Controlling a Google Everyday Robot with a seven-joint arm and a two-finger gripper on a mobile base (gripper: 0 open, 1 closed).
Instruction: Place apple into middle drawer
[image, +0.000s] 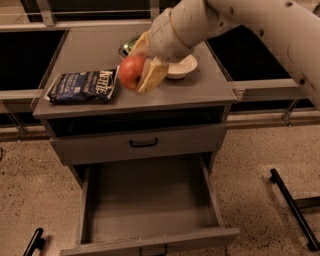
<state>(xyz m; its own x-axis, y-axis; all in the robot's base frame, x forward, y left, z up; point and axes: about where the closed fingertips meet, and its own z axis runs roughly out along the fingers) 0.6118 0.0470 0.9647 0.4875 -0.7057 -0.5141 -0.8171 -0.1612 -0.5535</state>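
The red-orange apple (130, 70) is held in my gripper (139, 70), lifted above the front part of the grey cabinet top (200, 90). The gripper's tan fingers (152, 75) are shut on the apple, one in front and one behind it. The white arm reaches in from the upper right. The middle drawer (150, 200) stands pulled out below, a shallow grey box with a bare floor and a thick front panel at the bottom edge. The apple is above the counter, behind and higher than the open drawer.
A dark blue chip bag (82, 86) lies on the left of the cabinet top. A white bowl (181, 67) sits behind the gripper, and a green can (126, 47) is partly hidden. A shut drawer front with a black handle (143, 143) sits above the open drawer.
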